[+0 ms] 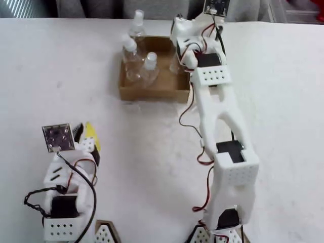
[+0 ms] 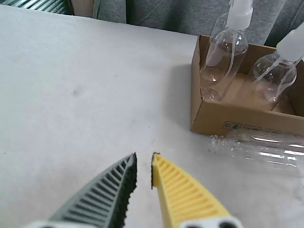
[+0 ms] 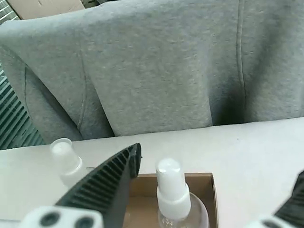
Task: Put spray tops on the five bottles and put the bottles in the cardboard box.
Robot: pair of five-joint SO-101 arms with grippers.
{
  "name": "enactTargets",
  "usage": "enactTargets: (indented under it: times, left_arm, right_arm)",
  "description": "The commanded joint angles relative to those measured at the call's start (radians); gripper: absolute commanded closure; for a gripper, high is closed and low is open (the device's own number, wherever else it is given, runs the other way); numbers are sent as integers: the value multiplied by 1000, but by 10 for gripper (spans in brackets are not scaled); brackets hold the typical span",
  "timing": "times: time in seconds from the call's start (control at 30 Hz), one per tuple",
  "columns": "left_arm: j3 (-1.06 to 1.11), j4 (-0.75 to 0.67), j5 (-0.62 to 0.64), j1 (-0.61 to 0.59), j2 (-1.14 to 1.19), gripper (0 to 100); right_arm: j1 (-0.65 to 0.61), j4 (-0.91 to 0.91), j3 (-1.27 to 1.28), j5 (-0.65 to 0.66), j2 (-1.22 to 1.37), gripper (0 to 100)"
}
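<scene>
In the high view the white table (image 1: pixel 283 101) lies bare across the lower middle and the whole right side of the frame. Another wide bare stretch at upper left runs to the far edge at the top. The left arm (image 1: pixel 66 202) sits folded at lower left, and the left gripper (image 2: pixel 144 164), one finger grey and one yellow, has its tips a narrow slit apart and holds nothing. Well apart from it, at upper centre, sits the shallow brown cardboard box (image 1: pixel 152 91). In the left wrist view a clear bottle with no top (image 2: pixel 256 148) lies on its side on the table, just in front of the box's near wall. Inside the box are clear plastic bottles with white spray tops (image 1: pixel 150 63), three plainly seen. The right arm (image 1: pixel 223 126) stretches from bottom centre-right up to the box's right side. The right gripper (image 3: pixel 219 162) gapes wide over a capped bottle (image 3: pixel 172 192), gripping nothing.
</scene>
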Motion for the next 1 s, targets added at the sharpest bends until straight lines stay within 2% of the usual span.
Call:
enactTargets:
  times: [0.0, 0.13, 0.43, 0.7, 0.8, 0.97]
  left_arm:
    - [0, -20, 3, -12, -12, 917]
    - [0, -20, 3, -12, -12, 917]
    - [0, -20, 3, -12, -12, 917]
    - [0, -20, 3, -12, -12, 917]
    - [0, -18, 3, -13, -12, 917]
    - [0, -17, 3, -13, -12, 917]
  right_arm:
    - [-15, 51, -44, 15, -107, 562]
    - [-16, 136, -41, 14, -154, 562]
    - [-18, 604, -41, 15, -351, 562]
    - [-19, 951, -38, 17, -432, 569]
    - [-19, 1050, -38, 18, -453, 656]
    - [-19, 1156, -37, 140, -455, 966]
